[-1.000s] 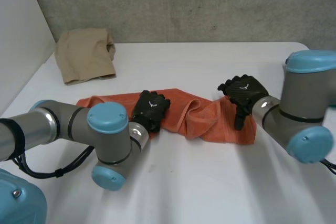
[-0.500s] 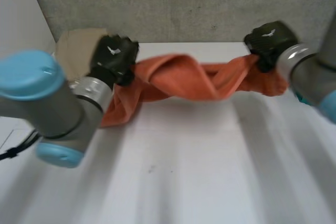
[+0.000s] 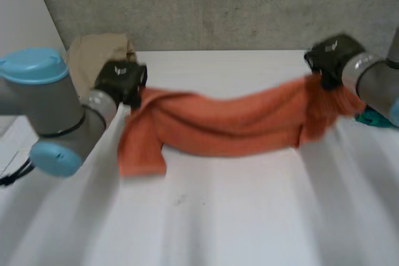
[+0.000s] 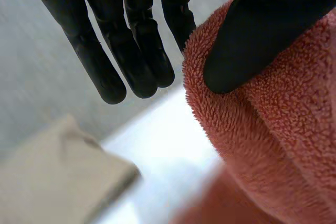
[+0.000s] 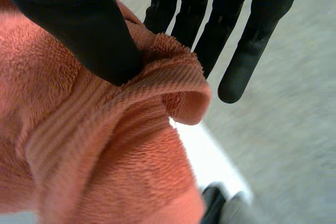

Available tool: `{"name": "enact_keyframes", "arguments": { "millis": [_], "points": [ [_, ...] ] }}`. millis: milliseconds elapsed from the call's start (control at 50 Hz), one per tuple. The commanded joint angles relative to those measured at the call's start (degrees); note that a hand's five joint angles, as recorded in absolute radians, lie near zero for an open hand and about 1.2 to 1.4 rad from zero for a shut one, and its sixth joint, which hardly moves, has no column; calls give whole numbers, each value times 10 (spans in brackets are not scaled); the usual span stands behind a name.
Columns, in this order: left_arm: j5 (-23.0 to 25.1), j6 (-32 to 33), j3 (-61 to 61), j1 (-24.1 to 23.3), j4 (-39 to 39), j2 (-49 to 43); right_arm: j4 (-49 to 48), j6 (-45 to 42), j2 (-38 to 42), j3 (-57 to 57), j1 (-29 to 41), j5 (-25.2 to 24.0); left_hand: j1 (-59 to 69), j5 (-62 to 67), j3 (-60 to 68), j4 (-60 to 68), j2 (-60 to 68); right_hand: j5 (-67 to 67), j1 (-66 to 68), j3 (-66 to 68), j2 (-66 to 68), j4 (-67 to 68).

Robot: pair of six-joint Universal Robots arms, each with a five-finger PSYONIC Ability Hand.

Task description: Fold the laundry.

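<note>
Orange towel hangs stretched sideways, both ends held.
Left hand and right hand each pinch an end; middle sags below fingers.

one towel, one beige cloth, one left hand, one right hand.

A second ago the towel lay bunched near the middle of the table, with both hands on it and close together. Since then the left hand has lifted and swung out to about 10 o'clock and the right hand to about 2 o'clock, each pinching an end. Half a second ago the towel hung twisted between them. Now the twist is gone and it spans them as a broad, sagging band, its left end hanging lowest at about 8 o'clock.
</note>
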Motion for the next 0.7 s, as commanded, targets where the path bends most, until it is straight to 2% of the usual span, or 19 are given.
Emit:
{"name": "enact_keyframes", "arguments": {
  "millis": [20,60,80,140,280,400,460,620,640,660,700],
  "points": [
    [-11,-8,120,-3,169,-18,-244,143,2,-48,6,19,148,135,118,112,114,142,176,121,133,114],
    [-15,-9,132,-4,242,-11,-294,162,-5,-45,5,28,148,135,118,112,114,142,176,121,133,114],
    [-18,-9,135,-3,258,-7,-335,172,-15,-42,6,36,148,135,118,112,114,142,176,121,133,114],
    [-28,-8,137,-2,301,25,-374,170,-40,-28,4,40,148,135,118,112,114,142,176,121,133,114],
    [-26,-8,73,-1,240,48,-351,167,-53,24,0,28,148,135,118,112,114,142,176,121,133,114],
    [0,-6,-31,-8,173,46,-254,152,-38,104,2,-45,148,135,118,112,114,142,176,121,133,114],
    [5,-1,-93,-13,159,35,-218,134,-7,152,2,-65,148,135,118,112,114,142,176,121,133,114],
    [8,21,-181,-18,160,-9,-185,86,28,256,0,-64,145,132,115,109,111,142,176,121,133,114],
    [8,26,-187,-18,159,-8,-184,83,26,264,0,-64,-133,-146,-163,-169,-167,142,176,121,133,114],
    [8,29,-189,-18,158,-6,-185,81,25,271,-1,-64,-249,-262,-279,-285,-283,142,176,121,133,114],
    [5,29,-194,-18,156,0,-185,75,24,287,-1,-65,-319,-332,-349,-355,-353,142,176,121,133,114]
  ]
}}
